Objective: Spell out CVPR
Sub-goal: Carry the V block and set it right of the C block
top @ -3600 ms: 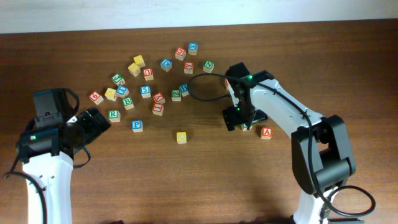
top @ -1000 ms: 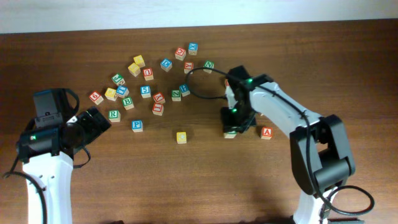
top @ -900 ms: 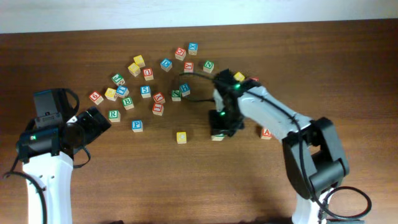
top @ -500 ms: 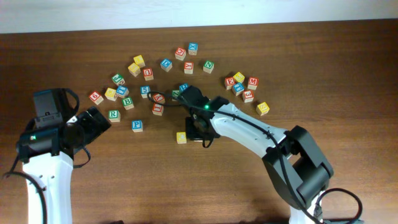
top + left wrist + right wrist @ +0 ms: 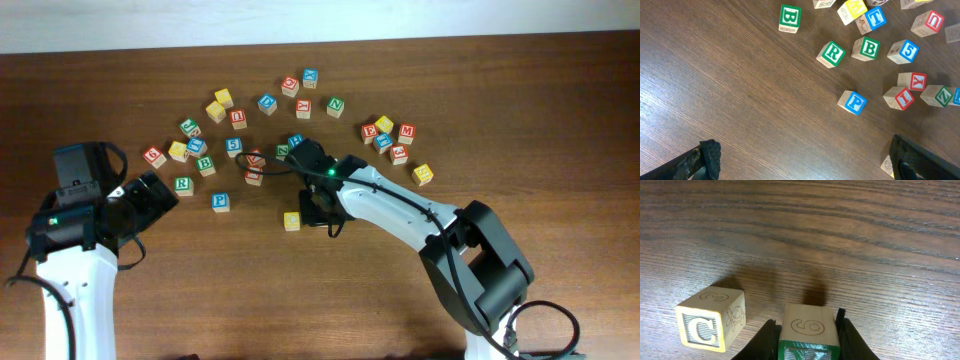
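My right gripper (image 5: 805,326) is shut on a green-faced cube (image 5: 809,330), whose top shows an engraved 6 and whose letter is cut off by the frame edge. This cube sits just right of the yellow C cube (image 5: 710,318), with a small gap between them. In the overhead view the right gripper (image 5: 322,210) hides the green cube beside the C cube (image 5: 291,221). The green R (image 5: 183,184) (image 5: 830,53) and blue P (image 5: 220,202) (image 5: 852,102) lie further left. My left gripper (image 5: 152,195) (image 5: 807,165) is open over bare wood.
A loose scatter of lettered cubes (image 5: 234,147) spreads across the back left and middle. A small group of cubes, mostly red-lettered (image 5: 388,135), and a yellow cube (image 5: 423,174) lie at the right. The right arm (image 5: 400,210) stretches across the table's middle.
The right arm has swung left with the green cube, from beside the right-hand group to next to the C cube. It has hardly moved lately. The left arm is still.
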Controlling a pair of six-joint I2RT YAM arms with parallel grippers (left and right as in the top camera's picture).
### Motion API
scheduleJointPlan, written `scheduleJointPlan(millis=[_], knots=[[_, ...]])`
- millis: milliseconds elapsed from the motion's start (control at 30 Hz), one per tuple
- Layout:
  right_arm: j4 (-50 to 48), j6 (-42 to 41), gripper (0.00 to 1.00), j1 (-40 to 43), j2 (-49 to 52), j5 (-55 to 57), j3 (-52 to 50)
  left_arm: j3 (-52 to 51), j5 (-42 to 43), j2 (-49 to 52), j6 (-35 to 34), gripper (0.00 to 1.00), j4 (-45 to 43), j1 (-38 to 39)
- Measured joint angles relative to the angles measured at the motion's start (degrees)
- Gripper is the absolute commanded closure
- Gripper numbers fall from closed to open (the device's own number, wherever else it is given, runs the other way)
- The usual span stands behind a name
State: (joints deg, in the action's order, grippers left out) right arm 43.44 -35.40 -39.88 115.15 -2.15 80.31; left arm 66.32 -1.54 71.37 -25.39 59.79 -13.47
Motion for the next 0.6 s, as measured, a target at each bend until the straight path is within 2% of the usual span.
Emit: scheduleJointPlan(millis=[267,333,600], knots=[[0.0,0.9,0.75,0.0,0.0,-0.2,0.0,0.0,0.0,0.0,0.0,0.01,0.0,0.0],[0.0,0.9,0.67,0.0,0.0,-0.2,0.0,0.0,0.0,0.0,0.0,0.01,0.0,0.0],[0.0,0.7,0.68,0.0,0.0,-0.3,0.0,0.0,0.0,0.0,0.0,0.01,0.0,0.0]])
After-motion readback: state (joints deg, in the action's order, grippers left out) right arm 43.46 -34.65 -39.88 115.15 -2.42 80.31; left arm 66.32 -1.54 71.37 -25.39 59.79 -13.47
